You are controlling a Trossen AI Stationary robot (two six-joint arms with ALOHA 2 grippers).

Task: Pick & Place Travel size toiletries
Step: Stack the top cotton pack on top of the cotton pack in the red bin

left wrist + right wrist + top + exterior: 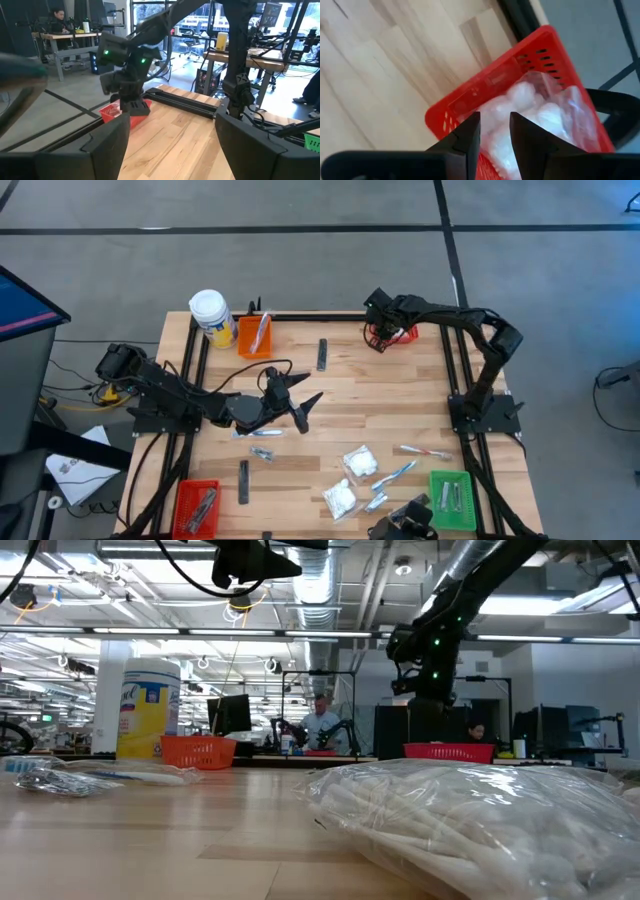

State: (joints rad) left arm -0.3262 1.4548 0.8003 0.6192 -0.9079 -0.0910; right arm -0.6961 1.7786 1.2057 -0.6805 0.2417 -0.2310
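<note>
My right gripper [382, 336] hangs over the red bin [470, 97] at the table's far right corner, fingers pointing down, partly open above a white puffy packet [545, 117]. My left gripper [298, 393] waits open, level above the table's middle, with nothing between its fingers [105, 145]. On the near right of the table lie two more white packets [360, 461] [340, 498] and slim toothbrushes [422, 451]. Dark flat bars [321, 355] [244, 480] and silvery sachets [262, 452] lie flat on the wood. My right gripper reaches for the white packet with its two fingers [470, 137], coming from above and pointing steeply down. The fingers have no part of it yet. The packet's clear plastic [577, 107] lies below the fingers, inside the red bin.
A white-capped yellow jar [211, 317] and an orange bin [254, 335] holding a toothbrush stand at the far left. Another red bin [197, 507] sits near left, a green bin [452, 500] near right. A black frame rail [520, 17] runs along the table's edge.
</note>
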